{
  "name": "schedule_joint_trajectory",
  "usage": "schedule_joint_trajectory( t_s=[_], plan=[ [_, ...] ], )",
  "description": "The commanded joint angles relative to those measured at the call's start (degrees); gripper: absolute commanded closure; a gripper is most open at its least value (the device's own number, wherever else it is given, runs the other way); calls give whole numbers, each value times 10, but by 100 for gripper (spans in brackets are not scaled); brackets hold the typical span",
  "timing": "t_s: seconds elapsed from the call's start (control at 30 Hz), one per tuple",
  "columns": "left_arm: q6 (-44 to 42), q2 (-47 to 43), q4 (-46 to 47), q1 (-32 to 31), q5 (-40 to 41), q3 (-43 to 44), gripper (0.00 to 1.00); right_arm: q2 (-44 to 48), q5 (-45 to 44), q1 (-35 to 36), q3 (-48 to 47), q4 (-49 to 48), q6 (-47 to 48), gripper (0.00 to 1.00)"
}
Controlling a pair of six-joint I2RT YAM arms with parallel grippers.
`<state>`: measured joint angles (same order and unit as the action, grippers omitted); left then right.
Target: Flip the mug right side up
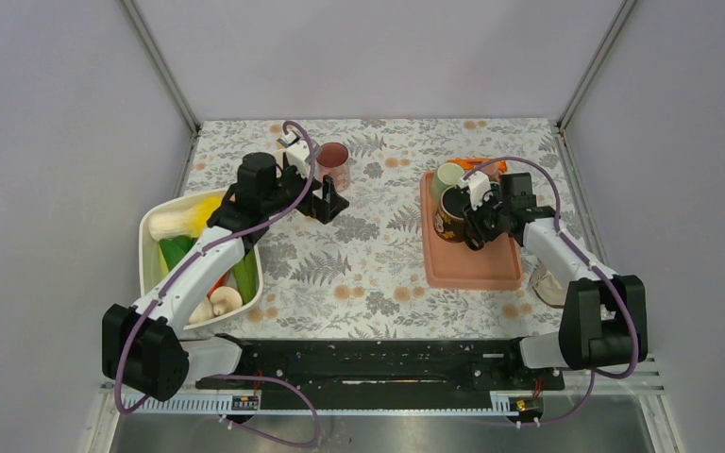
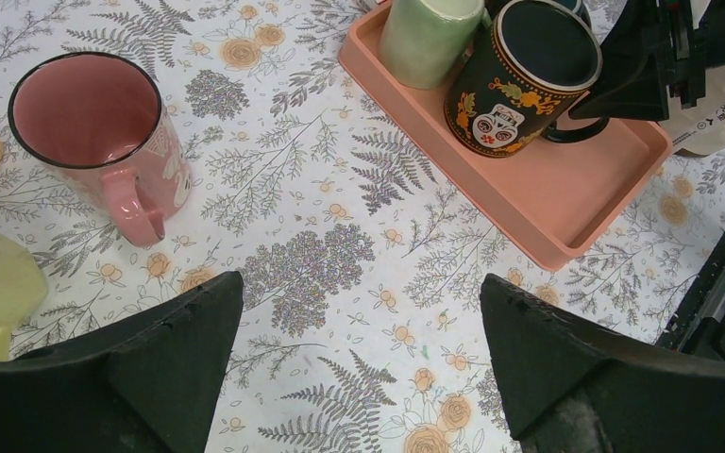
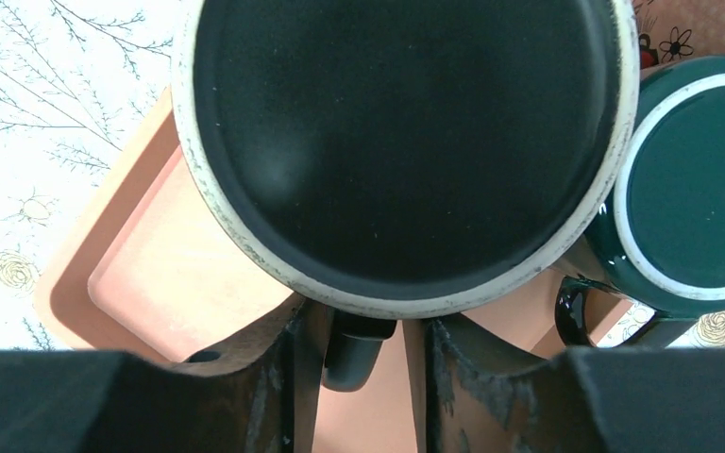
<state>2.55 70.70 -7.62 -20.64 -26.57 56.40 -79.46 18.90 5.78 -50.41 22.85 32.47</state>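
Barely begun: on the tray [image 1: 472,269] the black mug [image 3: 406,142] sits base-up, not yet lifted or turned.

At the tray's far end it stands beside two green mugs [image 2: 431,38], also inverted. A pink mug [image 2: 151,170] stands upright well off the tray's left side. The left gripper [image 2: 361,283] near it is spread wide and empty. Over the tray, the right gripper [image 3: 363,377] has narrow fingers flanking the mug's handle [image 3: 359,354]; whether they pinch it I cannot tell. Gripping, lifting and flipping remain.
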Motion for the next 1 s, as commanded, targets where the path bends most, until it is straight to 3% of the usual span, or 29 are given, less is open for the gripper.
schedule_joint_trajectory(
  t_s=[0.0,0.13,0.33,0.7,0.97],
  plan=[
    [-3,-6,30,5,-14,-1,1,1,-4,-3,8,-48,-3,63],
    [0,-6,32,5,-17,-2,1,5,-5,-4,15,-59,-11,80],
    [0,-5,34,6,-21,-4,1,57,8,-3,31,-71,-18,99],
    [7,-2,39,6,-41,1,1,232,34,-3,45,-125,-82,100],
    [-3,10,38,7,-123,45,1,288,96,-3,-23,-188,-222,100]
  ],
)
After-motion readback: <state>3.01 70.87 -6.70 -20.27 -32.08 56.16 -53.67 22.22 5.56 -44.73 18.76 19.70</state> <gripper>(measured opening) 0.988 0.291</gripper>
